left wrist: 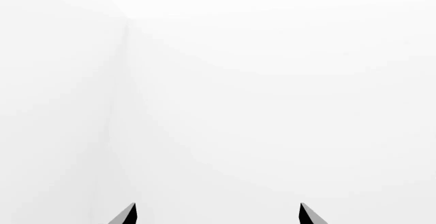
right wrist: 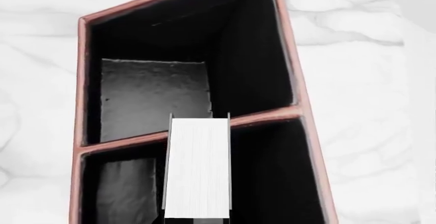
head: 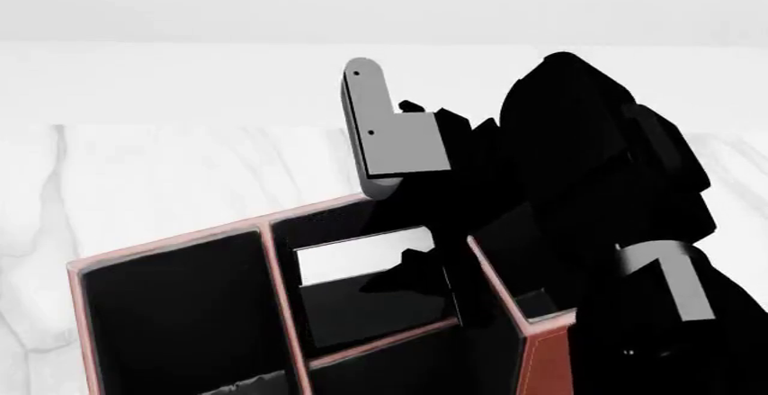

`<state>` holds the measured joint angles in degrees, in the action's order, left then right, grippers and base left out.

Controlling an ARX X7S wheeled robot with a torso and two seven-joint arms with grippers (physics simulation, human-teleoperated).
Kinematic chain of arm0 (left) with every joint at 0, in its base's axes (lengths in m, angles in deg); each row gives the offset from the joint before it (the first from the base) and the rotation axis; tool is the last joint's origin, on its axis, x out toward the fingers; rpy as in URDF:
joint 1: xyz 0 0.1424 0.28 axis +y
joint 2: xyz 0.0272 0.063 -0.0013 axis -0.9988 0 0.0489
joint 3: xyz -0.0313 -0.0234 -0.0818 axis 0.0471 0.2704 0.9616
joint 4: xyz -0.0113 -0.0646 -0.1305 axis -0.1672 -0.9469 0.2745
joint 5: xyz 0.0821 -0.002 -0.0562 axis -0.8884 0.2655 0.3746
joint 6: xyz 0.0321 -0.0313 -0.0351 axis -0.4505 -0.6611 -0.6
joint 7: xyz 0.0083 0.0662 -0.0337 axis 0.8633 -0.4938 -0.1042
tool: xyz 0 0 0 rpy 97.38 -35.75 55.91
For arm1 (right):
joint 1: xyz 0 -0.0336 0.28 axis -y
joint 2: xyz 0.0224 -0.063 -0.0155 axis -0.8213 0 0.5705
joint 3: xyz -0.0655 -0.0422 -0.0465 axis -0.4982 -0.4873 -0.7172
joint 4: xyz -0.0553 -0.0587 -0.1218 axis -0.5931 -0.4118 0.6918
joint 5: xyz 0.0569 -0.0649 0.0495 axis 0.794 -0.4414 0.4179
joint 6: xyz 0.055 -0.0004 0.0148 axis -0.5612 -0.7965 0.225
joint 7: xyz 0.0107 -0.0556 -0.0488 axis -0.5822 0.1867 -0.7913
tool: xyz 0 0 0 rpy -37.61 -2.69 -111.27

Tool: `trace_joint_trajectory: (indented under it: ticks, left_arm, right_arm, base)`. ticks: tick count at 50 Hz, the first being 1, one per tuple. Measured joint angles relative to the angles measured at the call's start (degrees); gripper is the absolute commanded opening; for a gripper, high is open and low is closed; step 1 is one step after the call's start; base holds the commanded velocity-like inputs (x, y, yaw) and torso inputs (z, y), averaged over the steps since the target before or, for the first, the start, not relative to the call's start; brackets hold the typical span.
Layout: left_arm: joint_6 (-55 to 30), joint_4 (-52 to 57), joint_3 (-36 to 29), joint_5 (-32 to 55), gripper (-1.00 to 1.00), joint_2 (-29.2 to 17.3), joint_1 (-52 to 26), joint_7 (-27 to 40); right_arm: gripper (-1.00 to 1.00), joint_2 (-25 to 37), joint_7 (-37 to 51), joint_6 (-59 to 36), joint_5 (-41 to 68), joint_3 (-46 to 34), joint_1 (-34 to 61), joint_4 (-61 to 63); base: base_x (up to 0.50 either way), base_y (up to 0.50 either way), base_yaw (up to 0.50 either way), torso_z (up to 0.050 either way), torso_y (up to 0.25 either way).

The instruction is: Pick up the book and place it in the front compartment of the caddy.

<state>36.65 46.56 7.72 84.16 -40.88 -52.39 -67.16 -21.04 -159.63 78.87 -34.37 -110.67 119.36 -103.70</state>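
Note:
The caddy (head: 279, 269) is a reddish-brown box with pale rims and black-lined cells, low in the head view. My right gripper (head: 442, 280) reaches down into it and is shut on the book (head: 360, 263), whose white page edge shows inside a middle cell. In the right wrist view the book (right wrist: 197, 168) stands out from my right gripper (right wrist: 197, 220). It hangs over the nearer cell and its far end reaches the caddy's divider (right wrist: 262, 117). My left gripper (left wrist: 218, 215) is open and empty and faces a plain white wall. It is out of the head view.
The caddy stands on a white marbled tabletop (head: 168, 179) that runs to a white wall behind. My black right arm (head: 588, 170) hides the caddy's right side. In the right wrist view the marbled top (right wrist: 361, 106) shows on both sides of the caddy.

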Motion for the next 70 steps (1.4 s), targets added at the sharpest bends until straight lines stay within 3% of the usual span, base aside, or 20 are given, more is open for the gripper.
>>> trace_joint_trajectory:
  ticks: [22,23,70]
  left_arm:
    - [0.2,-0.1,0.0,0.2,1.0,-0.1,-0.1,0.2]
    - [0.2,-0.1,0.0,0.2,1.0,-0.2,0.0,0.2]
    - [0.2,0.1,-0.1,0.8,1.0,-0.5,0.0,0.8]
  right_arm:
    - [-1.0,-0.4,1.0,-1.7,-0.3,1.3,-0.7,0.3]
    - [1.0,-0.4,1.1,-2.0,-0.3,1.2,-0.7,0.4]
    - [1.0,-0.7,1.3,-2.0,-0.7,5.3,0.6,0.0]
  base:
    - [0.0,0.0,0.0,0.0,0.0]
    - [0.0,0.0,0.0,0.0,0.0]
    - [0.0,0.0,0.0,0.0,0.0]
